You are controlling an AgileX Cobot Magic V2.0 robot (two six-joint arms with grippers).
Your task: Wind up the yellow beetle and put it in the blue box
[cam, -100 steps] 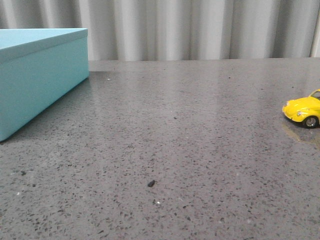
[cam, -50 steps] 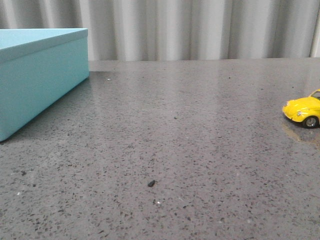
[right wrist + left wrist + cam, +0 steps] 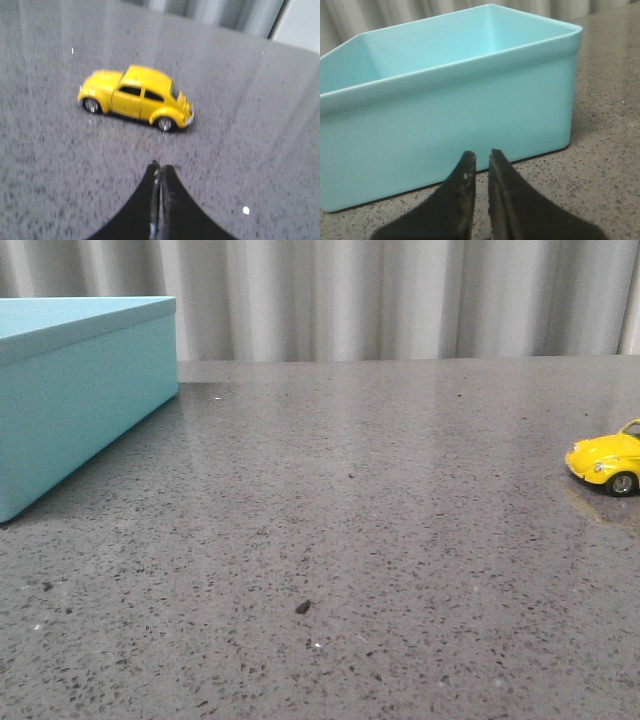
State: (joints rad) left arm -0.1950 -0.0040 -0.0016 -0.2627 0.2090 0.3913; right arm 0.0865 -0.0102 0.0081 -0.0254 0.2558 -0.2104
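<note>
The yellow beetle (image 3: 606,462) stands on its wheels at the right edge of the front view, partly cut off. In the right wrist view the yellow beetle (image 3: 135,97) is side-on, a short way beyond my right gripper (image 3: 160,166), which is shut and empty. The blue box (image 3: 80,390) stands at the far left of the table. In the left wrist view the blue box (image 3: 445,115) fills the picture, its side wall just beyond my left gripper (image 3: 481,156), whose fingers are nearly together and hold nothing. Neither gripper shows in the front view.
The grey speckled table (image 3: 350,540) stretches between box and car. A small dark speck (image 3: 302,607) lies near the front middle. A pleated grey curtain (image 3: 400,300) hangs behind the table's back edge.
</note>
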